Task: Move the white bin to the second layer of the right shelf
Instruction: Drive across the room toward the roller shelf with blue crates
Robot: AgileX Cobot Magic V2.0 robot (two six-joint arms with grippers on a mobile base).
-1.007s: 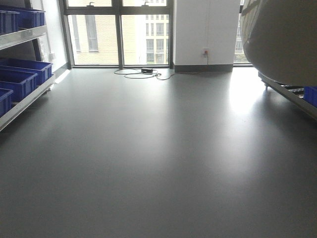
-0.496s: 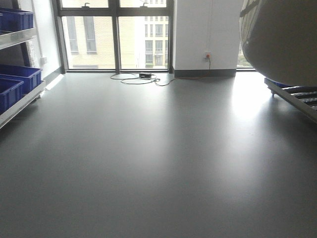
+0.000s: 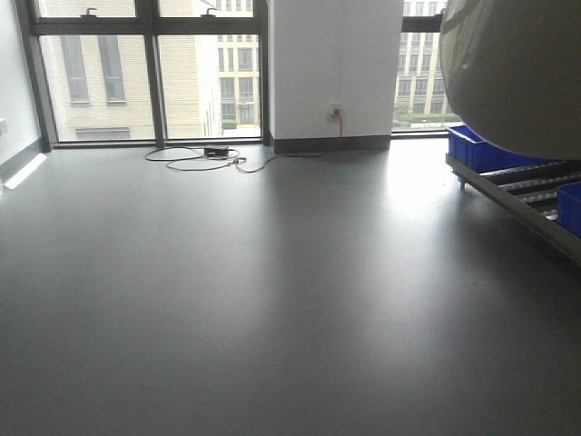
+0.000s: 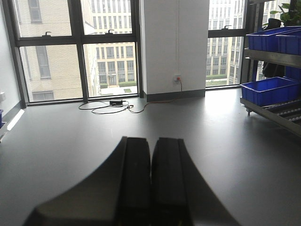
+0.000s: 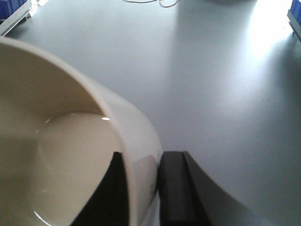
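Observation:
The white bin fills the left of the right wrist view. My right gripper is shut on its rim, one finger inside the wall and one outside, holding it above the grey floor. The bin's outer wall looms at the top right of the front view. My left gripper is shut and empty, its two fingers touching, pointing over the floor. The right shelf with roller lanes shows at the right of the front view; in the left wrist view its upper level carries blue crates.
Blue crates sit on the right shelf's lanes, another at the front view's right edge. A white pillar, windows and a cable loop are at the far wall. Open grey floor lies ahead.
The view has swung to the right: the left shelf with blue crates has left the frame, and the right shelf with its crates has come further into view. The bin stays held.

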